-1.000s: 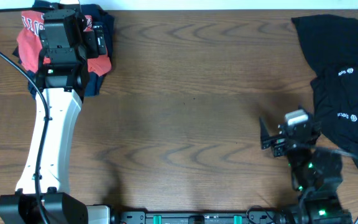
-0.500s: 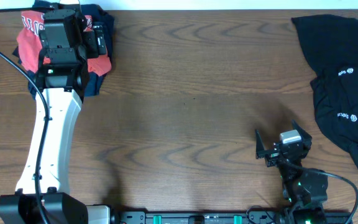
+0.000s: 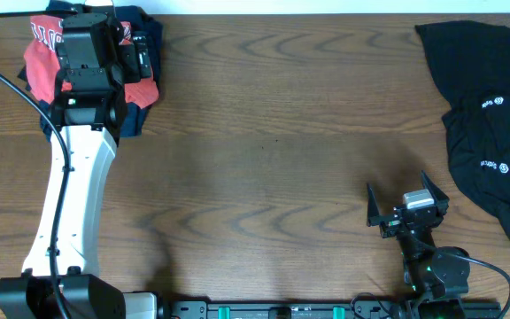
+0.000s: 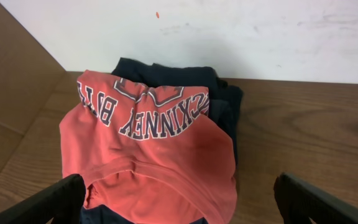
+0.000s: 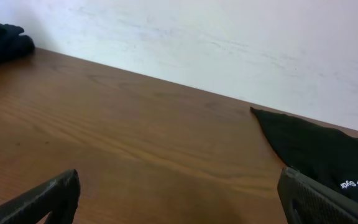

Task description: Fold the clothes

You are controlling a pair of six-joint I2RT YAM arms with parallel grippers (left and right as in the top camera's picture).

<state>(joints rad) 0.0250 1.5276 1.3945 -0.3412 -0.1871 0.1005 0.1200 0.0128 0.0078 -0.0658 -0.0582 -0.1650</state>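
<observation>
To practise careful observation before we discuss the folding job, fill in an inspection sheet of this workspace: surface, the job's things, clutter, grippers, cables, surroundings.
Surface: brown wood-grain table.
Job's things: red-orange T-shirt crumpled on top of navy garments at the far left corner; black garment with white logos at the far right.
Clutter: nothing seen.
Grippers: left gripper open, above the T-shirt pile; right gripper open over the table, holding nothing.
Cables: black cable runs along the left arm.
Surroundings: white wall behind the table.
</observation>
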